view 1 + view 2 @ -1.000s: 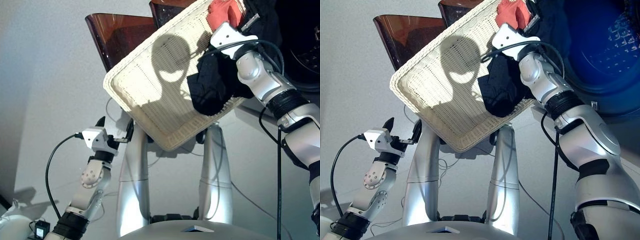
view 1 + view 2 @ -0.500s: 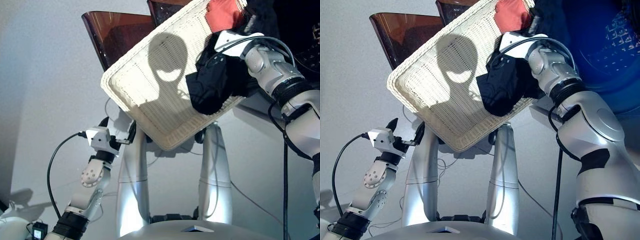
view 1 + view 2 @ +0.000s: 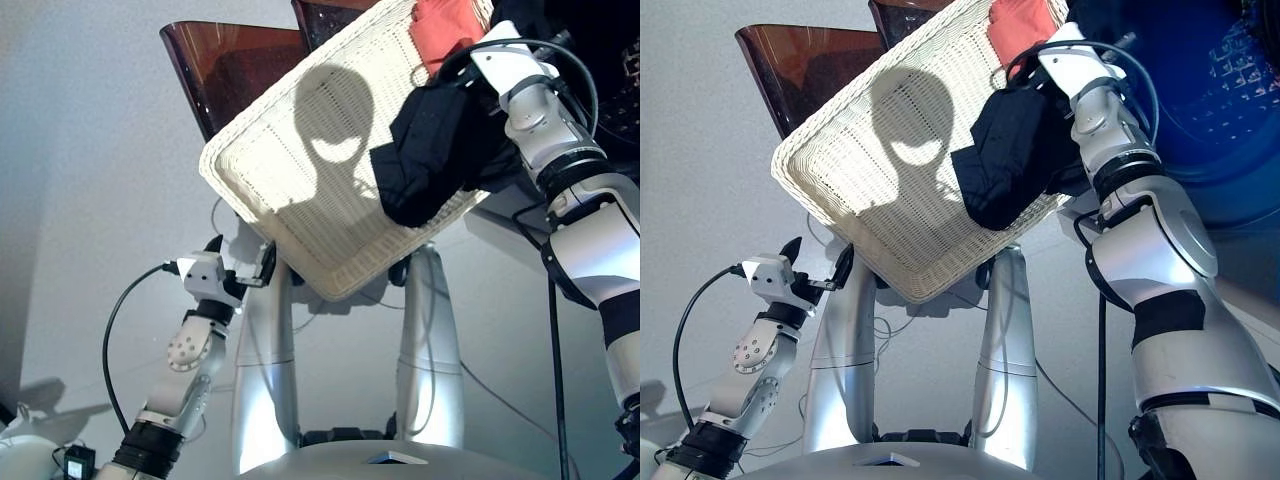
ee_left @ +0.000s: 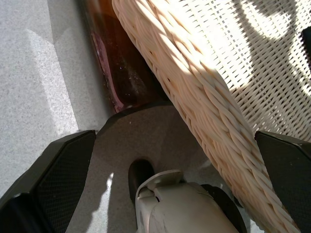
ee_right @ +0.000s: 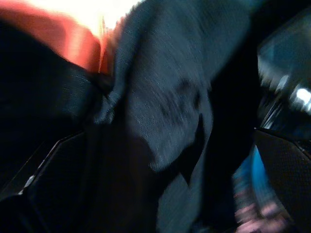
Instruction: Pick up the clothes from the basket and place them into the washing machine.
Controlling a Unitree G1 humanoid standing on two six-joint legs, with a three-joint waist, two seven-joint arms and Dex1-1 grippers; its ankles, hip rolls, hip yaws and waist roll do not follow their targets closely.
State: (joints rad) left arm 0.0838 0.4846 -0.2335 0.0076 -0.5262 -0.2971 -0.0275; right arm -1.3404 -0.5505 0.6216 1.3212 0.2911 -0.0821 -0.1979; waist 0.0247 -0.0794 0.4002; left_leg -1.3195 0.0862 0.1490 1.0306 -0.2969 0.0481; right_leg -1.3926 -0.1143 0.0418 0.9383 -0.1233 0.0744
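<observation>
The cream-white wicker basket (image 3: 300,170) is tilted in front of me. A black garment (image 3: 430,150) is heaped at its right end, with a coral red one (image 3: 445,30) above it. My right wrist (image 3: 500,62) sits over that heap, and the fingers are buried in cloth there. In the right wrist view my right gripper (image 5: 165,141) stands open with dark blue-grey fabric (image 5: 165,87) between its fingers, red cloth (image 5: 73,41) beyond. My left gripper (image 3: 238,268) is open and empty, just below the basket's woven rim (image 4: 194,87). The washing machine (image 3: 1210,100) shows blue at the far right.
Two brown translucent containers (image 3: 230,70) stand behind the basket. A pale ledge (image 3: 510,225) runs under the washing machine at the right. Thin cables (image 3: 500,405) lie on the grey floor.
My right arm has swung right and more upright toward the washing machine, and the top of the black garment has bunched up with it. The left gripper has barely moved.
</observation>
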